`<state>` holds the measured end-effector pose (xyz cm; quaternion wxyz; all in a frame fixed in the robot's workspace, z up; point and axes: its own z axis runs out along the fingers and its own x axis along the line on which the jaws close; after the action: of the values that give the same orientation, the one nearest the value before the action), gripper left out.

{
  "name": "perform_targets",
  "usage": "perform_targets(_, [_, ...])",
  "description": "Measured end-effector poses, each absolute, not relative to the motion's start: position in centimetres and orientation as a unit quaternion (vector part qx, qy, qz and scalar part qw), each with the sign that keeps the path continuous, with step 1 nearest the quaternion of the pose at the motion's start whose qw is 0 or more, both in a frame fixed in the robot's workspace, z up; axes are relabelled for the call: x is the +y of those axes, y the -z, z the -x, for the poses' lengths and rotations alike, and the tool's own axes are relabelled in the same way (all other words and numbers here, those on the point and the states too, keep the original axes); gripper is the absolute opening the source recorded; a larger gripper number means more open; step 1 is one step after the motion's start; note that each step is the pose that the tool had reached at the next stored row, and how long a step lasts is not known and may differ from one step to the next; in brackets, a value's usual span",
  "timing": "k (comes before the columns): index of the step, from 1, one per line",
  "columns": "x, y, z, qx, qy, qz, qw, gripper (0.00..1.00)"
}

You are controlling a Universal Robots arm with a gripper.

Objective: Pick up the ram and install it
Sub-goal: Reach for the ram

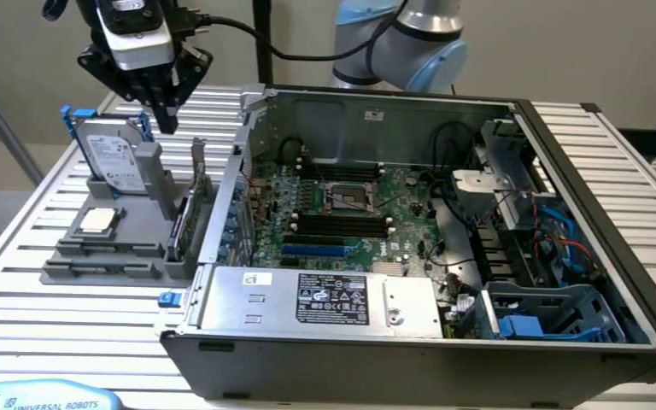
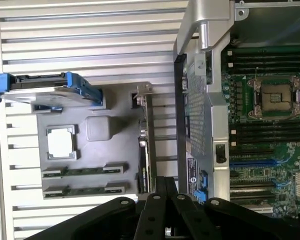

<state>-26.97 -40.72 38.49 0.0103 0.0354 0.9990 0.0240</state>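
Observation:
Two ram sticks stand edge-up in slots of the grey holder (image 2: 110,150): one ram stick (image 2: 85,171) and a second one (image 2: 85,190) beside it, thin green strips between grey clips. My gripper (image 1: 166,118) hangs high over the holder's far end near the hard drive (image 1: 117,158), fingers pointing down, shut and empty. In the wrist view the gripper (image 2: 166,184) has its black fingertips pressed together close to the edge-on expansion card (image 2: 144,145). The motherboard's black memory slots (image 1: 340,224) lie bare inside the open computer case (image 1: 579,196).
The holder (image 1: 66,269) also carries a silver processor chip (image 1: 98,219) and the hard drive with blue bracket (image 2: 45,90). The case's side wall (image 2: 200,115) stands between holder and motherboard. The slatted table (image 1: 43,325) surrounds both.

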Motion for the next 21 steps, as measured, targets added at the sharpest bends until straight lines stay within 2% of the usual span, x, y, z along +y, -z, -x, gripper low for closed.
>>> perform_targets(21, [-41.3,-37.4,36.5,0.999,-0.023,-0.035,0.010,0.11])
